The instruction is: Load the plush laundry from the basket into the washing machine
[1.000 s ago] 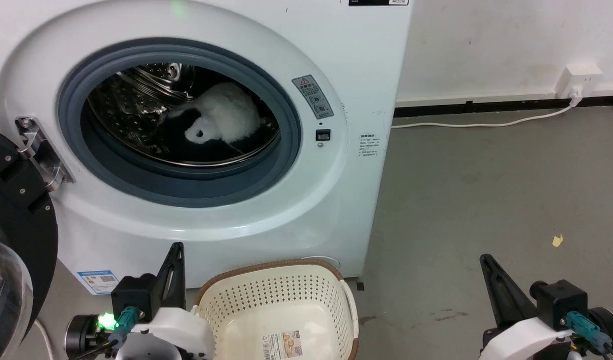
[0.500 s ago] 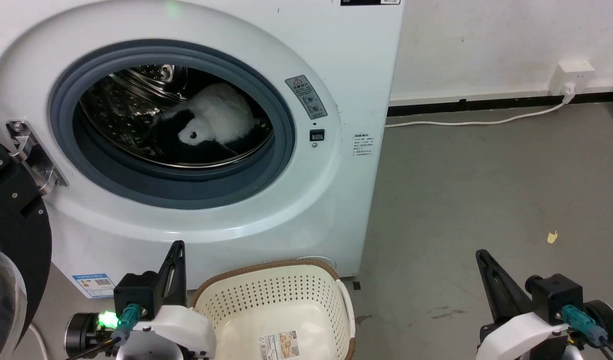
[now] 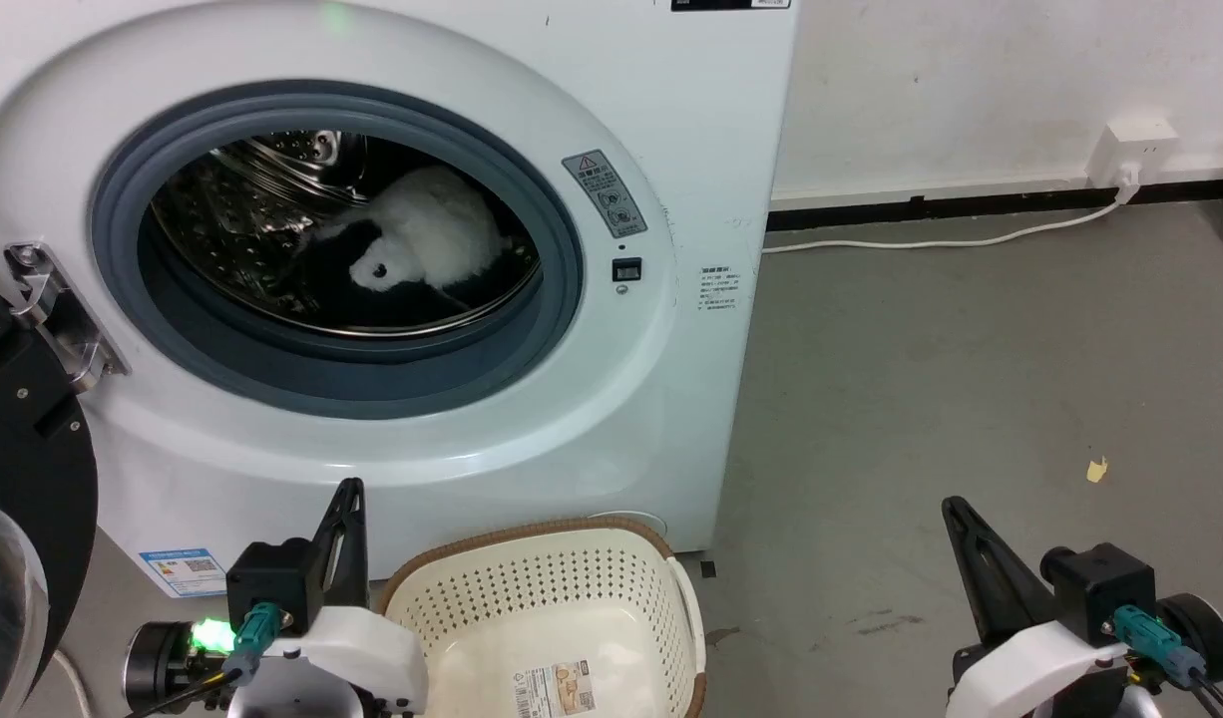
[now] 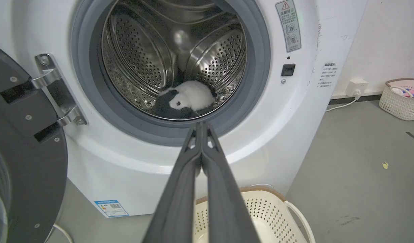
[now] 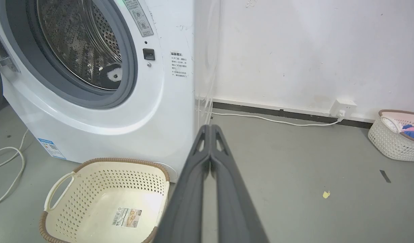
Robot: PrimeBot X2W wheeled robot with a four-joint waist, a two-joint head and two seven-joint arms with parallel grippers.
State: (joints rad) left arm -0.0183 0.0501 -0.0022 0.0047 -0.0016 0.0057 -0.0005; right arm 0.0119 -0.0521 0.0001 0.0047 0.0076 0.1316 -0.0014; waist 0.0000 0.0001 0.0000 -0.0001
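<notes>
Plush laundry (image 3: 422,234) inside the drum (image 3: 232,229); basket (image 3: 532,583) bare but for its label sticker (image 3: 557,688); both grippers closed on nothing.

The plush laundry lay on the drum floor of the washing machine (image 3: 671,399), well past the grey gasket, its long axis across the opening with the dark part to the robot's left and the white bulk to its right; the left gripper (image 4: 201,125) hung low before the porthole, fingers pressed together, pointing almost straight at the toy, which sat up and ahead of it; the right gripper (image 5: 210,127), fingers likewise together, stood well off to the right over the grey floor; the loading looked done; the door (image 3: 33,479) stood swung open at the left, so the left arm seemed the nearer one should it need closing.
</notes>
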